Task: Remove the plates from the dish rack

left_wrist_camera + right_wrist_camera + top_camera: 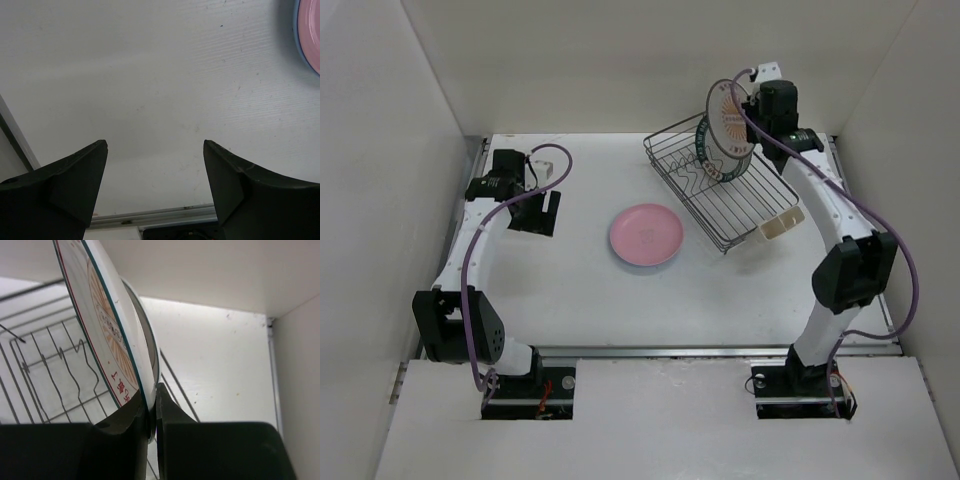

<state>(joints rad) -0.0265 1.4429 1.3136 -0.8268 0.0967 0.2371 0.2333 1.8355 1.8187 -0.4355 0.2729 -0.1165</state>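
My right gripper (756,112) is shut on the rim of a white plate with an orange-rayed centre (727,110), holding it upright on edge over the far end of the dish rack (745,212). In the right wrist view the plate's rim (107,325) sits pinched between the two fingers of the right gripper (151,412), with rack wires (47,372) beneath. A dark-ringed plate (718,160) stands in the rack just below it. A pink plate (646,235) lies flat on the table; a blue rim (296,30) shows under the pink plate (311,35). My left gripper (155,150) hangs open over bare table.
A beige cutlery holder (781,222) sits at the rack's near right end. White walls enclose the table on three sides, the back wall close behind the right gripper. A metal rail (165,216) runs along the near table edge.
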